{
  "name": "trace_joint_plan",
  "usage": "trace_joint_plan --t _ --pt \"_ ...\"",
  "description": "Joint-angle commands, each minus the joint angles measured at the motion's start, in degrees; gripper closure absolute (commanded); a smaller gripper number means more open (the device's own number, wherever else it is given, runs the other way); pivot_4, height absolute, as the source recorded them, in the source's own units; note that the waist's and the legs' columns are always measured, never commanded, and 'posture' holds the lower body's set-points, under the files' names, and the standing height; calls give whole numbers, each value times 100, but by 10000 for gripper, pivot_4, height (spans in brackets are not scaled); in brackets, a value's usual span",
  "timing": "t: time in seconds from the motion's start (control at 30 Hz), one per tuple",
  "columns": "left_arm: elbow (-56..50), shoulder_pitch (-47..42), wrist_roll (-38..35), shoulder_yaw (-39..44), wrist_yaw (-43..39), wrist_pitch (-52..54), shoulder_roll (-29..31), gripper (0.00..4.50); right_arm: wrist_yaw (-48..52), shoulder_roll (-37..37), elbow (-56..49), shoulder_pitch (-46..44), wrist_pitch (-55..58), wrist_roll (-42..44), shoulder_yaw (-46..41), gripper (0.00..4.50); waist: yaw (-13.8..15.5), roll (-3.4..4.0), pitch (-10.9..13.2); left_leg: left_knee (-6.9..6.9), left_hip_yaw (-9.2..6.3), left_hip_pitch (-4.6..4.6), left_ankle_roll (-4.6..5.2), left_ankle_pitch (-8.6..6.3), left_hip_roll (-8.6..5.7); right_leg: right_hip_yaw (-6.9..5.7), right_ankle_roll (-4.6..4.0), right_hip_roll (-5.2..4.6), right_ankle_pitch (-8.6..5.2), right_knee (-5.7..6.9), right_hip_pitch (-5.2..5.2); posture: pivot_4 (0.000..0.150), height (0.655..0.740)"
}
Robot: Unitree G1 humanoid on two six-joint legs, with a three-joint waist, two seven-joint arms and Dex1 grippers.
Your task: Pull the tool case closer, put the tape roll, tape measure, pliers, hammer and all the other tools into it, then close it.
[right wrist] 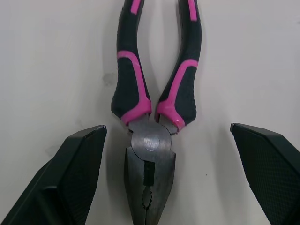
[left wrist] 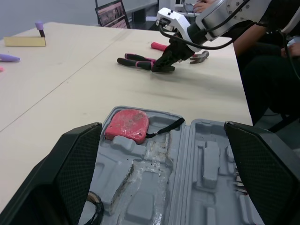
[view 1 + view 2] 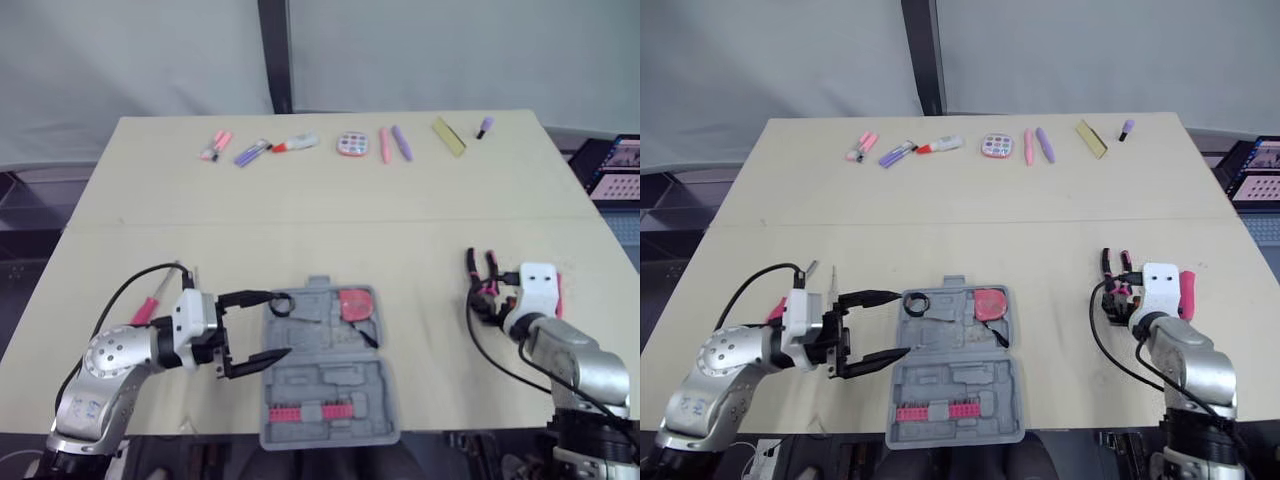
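In the head views, the open tool case (image 3: 330,385) is seen lying near the front edge of the table (image 3: 300,200). The red tape measure (image 3: 354,303) and the black tape roll (image 3: 280,303) are seated in its far half. The left gripper (image 3: 276,324) is held spread wide at the case's left rim. The right gripper (image 3: 487,303) is poised over the pliers (image 3: 470,268), well to the right of the case, and the hammer (image 3: 1185,293) is seen just beside it.

In the left wrist view, the case interior is framed by the wide-set fingers (image 2: 70,168).

In the right wrist view, the pliers are shown lying flat between fingers (image 1: 70,183) set far apart, and are touched by neither.
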Motion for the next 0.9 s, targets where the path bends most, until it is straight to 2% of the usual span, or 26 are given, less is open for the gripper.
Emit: trace_joint_plan --t 0.03,0.57,0.67,0.83,0.87,0.9 --pt "-187 42 11 40 56 -93 -11 0 -35 -6 66 -71 -189 -87 10 213 -7 0 0 1 0 0 0 0 0 0 0 0 0 0 1 1500 7400" --pt "-197 21 -17 42 67 -81 34 0 -97 240 -68 17 91 -10 -63 213 -97 0 -1 2 -9 1 0 0 1 -2 0 2 0 4 2 1500 7400" --pt "-189 5 -15 28 64 -81 28 0 -116 272 -81 4 169 -20 -94 8446 -95 1 -1 2 -9 1 0 0 1 -1 0 2 0 4 3 1500 7400" --pt "-192 9 -20 27 69 -78 20 0 -104 263 -79 -12 172 -12 -68 33729 -80 1 -1 5 -21 1 0 0 -4 -1 0 -1 0 6 7 1500 7400" --pt "-192 11 -22 29 72 -77 17 0 -104 262 -68 -23 173 -12 -59 35568 -80 1 -1 5 -21 1 0 0 -4 -1 0 -1 0 6 8 1500 7400" --pt "-192 13 -24 30 75 -75 15 0 -102 261 -62 -30 173 -13 -53 35465 -82 1 -1 5 -22 1 0 0 -4 -1 0 -1 0 6 8 1500 7400"
